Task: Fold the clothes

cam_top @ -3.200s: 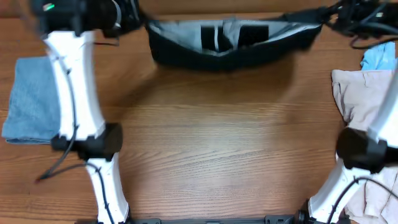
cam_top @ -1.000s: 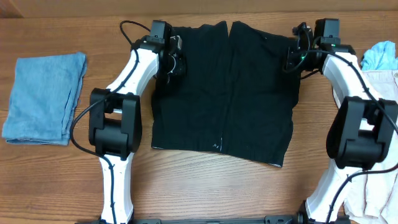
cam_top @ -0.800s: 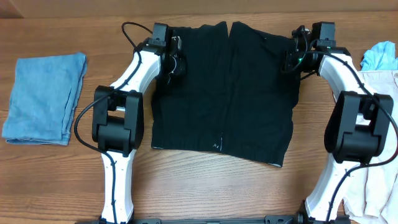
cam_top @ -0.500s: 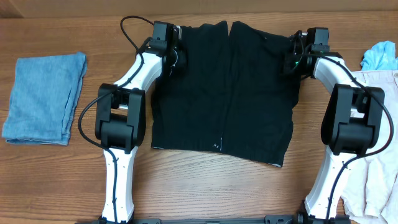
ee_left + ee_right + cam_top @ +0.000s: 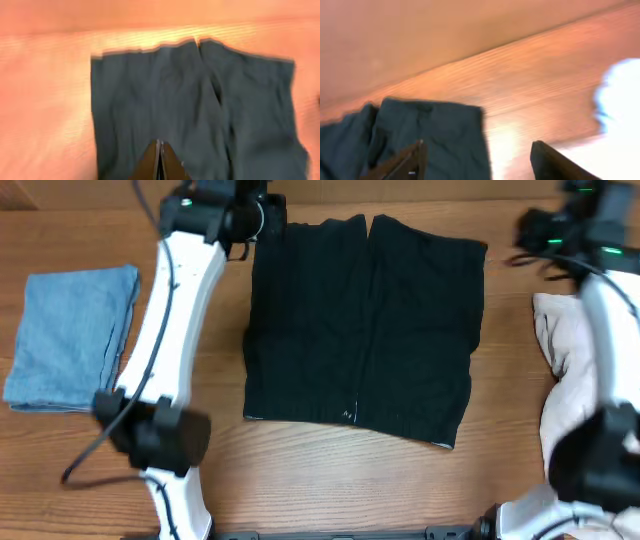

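The left gripper [image 5: 158, 159] had its fingers pressed together with nothing between them. It hung above the shorts [image 5: 365, 330] without touching the cloth. The right gripper [image 5: 477, 147] had its fingers spread wide and held nothing. It hung over the table [image 5: 320, 480] just beside the far right corner of the shorts. Both wrist views were blurred.

The shorts lay flat and fully spread at the centre of the table, with one layer showing and the centre seam running from far edge to near edge. The tag [image 5: 349, 415] sat at the near hem. No fold was visible in the shorts.

A blue garment [image 5: 70, 335] lay at the left edge of the table, well apart from the shorts. It formed a neat rectangle and appeared to be folded already. A beige garment [image 5: 570, 345] lay bunched at the right edge, partly hidden by the right arm, and appeared unfolded.

Progress judgement: one garment was done. The shorts were laid out ready but not yet folded, so the first fold was the step in hand. The beige garment was left to do after that.
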